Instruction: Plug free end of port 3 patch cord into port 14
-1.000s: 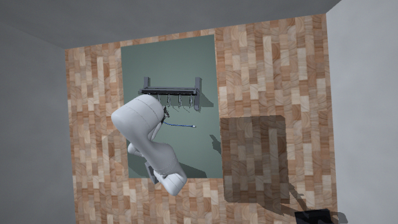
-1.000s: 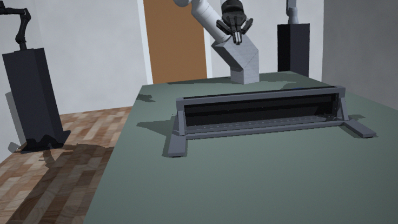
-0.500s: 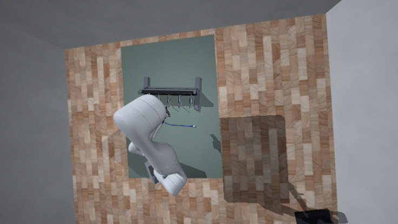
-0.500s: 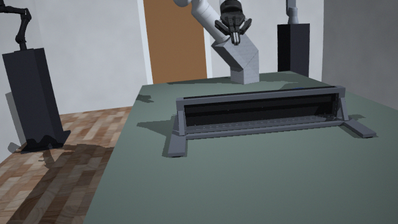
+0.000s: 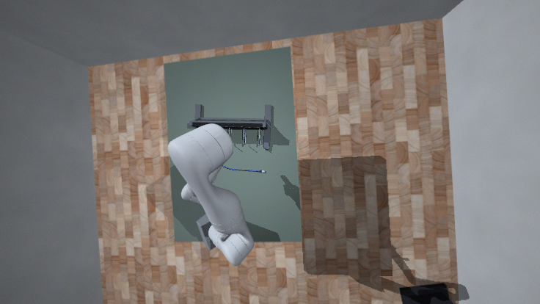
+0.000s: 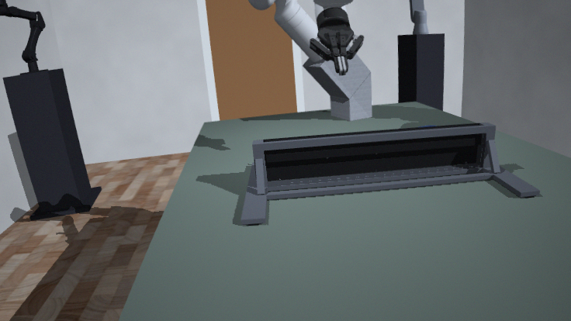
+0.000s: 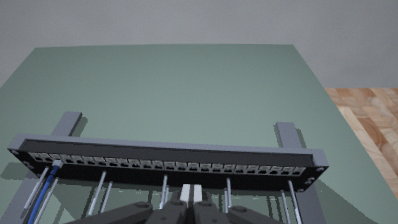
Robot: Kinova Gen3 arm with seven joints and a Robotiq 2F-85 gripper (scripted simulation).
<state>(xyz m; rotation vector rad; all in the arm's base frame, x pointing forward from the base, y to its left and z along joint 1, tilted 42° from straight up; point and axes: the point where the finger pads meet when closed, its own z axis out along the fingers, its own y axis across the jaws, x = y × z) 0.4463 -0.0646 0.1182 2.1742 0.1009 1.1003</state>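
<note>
The dark grey patch-panel rack (image 5: 230,122) stands on the green table; I see its back in the exterior view (image 6: 373,159) and its row of ports in the wrist view (image 7: 165,164). The blue patch cord (image 7: 46,192) is plugged in near the panel's left end. Its free end (image 5: 263,171) lies loose on the table in front of the rack, seen from above. My gripper (image 6: 340,65) is shut and empty, high above the table on the port side of the rack. Its fingertips show at the bottom of the wrist view (image 7: 191,195).
Several grey rods stick out from the front of the rack. The rack's two feet (image 7: 291,134) reach toward the far table edge. A black pedestal (image 6: 420,70) and the arm's grey base (image 6: 349,89) stand behind the rack. Wooden floor lies beyond the table's edges.
</note>
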